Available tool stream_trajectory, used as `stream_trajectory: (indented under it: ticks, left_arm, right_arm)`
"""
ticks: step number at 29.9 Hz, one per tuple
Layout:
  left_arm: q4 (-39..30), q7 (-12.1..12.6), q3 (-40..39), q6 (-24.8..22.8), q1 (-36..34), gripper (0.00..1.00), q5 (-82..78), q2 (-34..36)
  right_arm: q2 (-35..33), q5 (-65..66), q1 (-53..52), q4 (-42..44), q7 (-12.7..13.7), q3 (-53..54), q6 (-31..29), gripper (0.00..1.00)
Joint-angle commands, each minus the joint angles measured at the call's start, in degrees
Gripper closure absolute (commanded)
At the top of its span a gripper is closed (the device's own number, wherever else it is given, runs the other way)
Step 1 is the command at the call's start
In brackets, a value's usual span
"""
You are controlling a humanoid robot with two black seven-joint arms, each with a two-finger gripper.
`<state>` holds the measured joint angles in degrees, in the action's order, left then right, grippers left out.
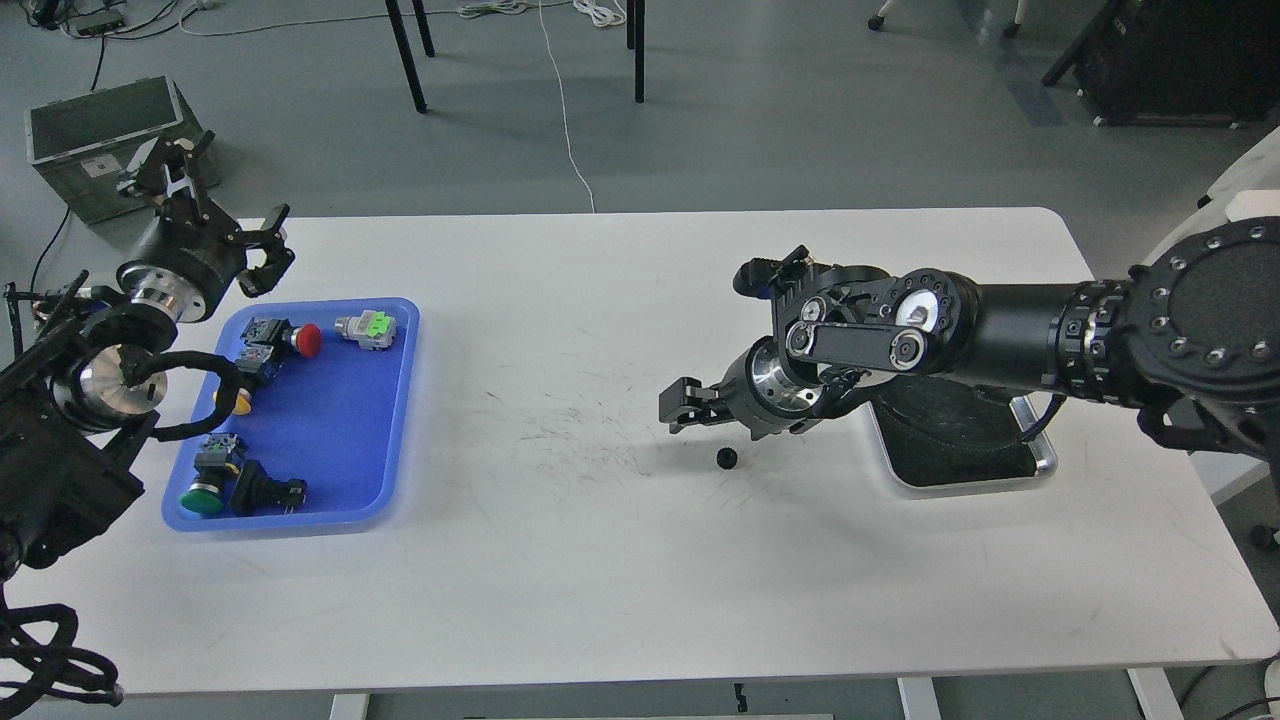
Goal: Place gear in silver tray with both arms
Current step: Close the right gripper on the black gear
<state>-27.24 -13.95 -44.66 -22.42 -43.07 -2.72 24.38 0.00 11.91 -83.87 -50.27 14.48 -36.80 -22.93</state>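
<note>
White tabletop [600, 560] carries two trays: our silver tray [1040, 462] at right, partly under our right arm [1010, 325], and one blue tray [395, 420] at left. One small black gear [727, 458] lies mid-frame, just below our right pincer [680, 405], whose state we cannot tell. Our left pincer [265, 250], upper left, is spread, holding nothing.

head view, downward over table [600, 560]

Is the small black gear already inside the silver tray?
No, the small black gear lies on the white table, left of the silver tray, below the right gripper.
</note>
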Motion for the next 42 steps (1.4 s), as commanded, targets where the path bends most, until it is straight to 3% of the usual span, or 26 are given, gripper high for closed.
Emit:
stream_trajectory:
  ticks: [1, 32, 42]
  left_arm:
    - [0.0, 0.0, -0.1, 0.0, 0.0, 0.02, 0.0, 0.1]
    - [0.0, -0.3, 0.1, 0.0, 0.0, 0.02, 0.0, -0.1]
    - [0.0, -0.6, 0.1, 0.0, 0.1, 0.02, 0.0, -0.5]
  right_arm:
    - [0.0, -1.0, 0.0, -0.8, 0.1, 0.3, -0.1, 0.05]
    - [0.0, 0.1, 2.1, -2.4, 5.5, 0.1, 2.1, 0.12]
    - [0.0, 0.8, 2.1, -2.0, 5.6, 0.1, 2.7, 0.37]
